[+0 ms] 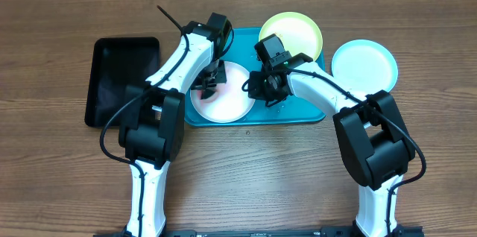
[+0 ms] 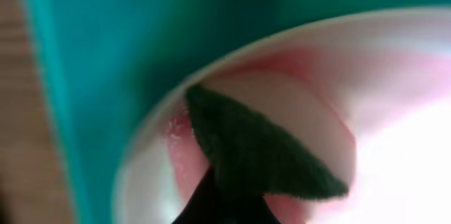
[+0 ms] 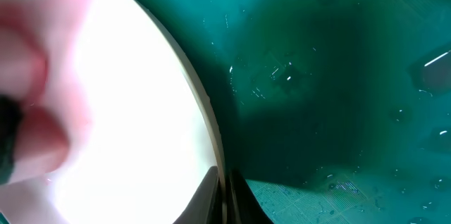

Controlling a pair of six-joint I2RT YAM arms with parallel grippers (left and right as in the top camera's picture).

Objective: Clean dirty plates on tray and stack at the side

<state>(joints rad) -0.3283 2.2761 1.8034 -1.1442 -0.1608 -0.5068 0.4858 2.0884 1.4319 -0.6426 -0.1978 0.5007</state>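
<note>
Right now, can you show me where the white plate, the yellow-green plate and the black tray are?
white plate (image 1: 229, 101): overhead view, on its bare lower right part.
yellow-green plate (image 1: 298, 32): overhead view, on its middle.
black tray (image 1: 119, 73): overhead view, on its bare floor.

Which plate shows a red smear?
The white plate on the tray, pink-smeared on its left part; the yellow-green plate and blue plate look clean.

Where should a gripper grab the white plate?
Pinch the white plate by its thin raised rim from the right. It lies flat in the tray, so only the edge offers a grip, and the left gripper with its sponge covers the left part. The right gripper pinches that rim there.
</note>
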